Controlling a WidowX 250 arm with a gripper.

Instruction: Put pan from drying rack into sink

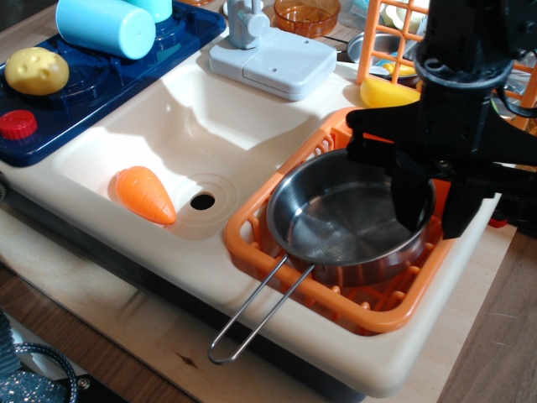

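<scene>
At the far left we see a yellow plastic potato (36,70) and a small red knob (18,124) on the dark blue stovetop panel (101,88), with a light blue plastic cylinder (106,27) lying toward the panel's rear. To the right of the panel sits the large cream-white plastic sink (210,126); an orange plastic carrot (144,194) lies on its floor just beside the ringed round drain hole (202,201). Behind the sink stands a grey-white plastic faucet block (273,59).

Further right, we find the rectangular orange plastic drying rack (369,315). The round shiny stainless-steel pan (340,222) rests inside it, and its long thin wire-loop handle (252,312) projects over the rack's front-left rim.

Above the pan's right side hangs the black gripper (432,201). We read its two fingers as parted, one finger (409,197) lowered inside the pan and the other outside the pan's right wall, so that they straddle the rim. We cannot tell whether either finger touches the metal. Behind the gripper stands a tall orange wire-grid basket (398,34).
</scene>
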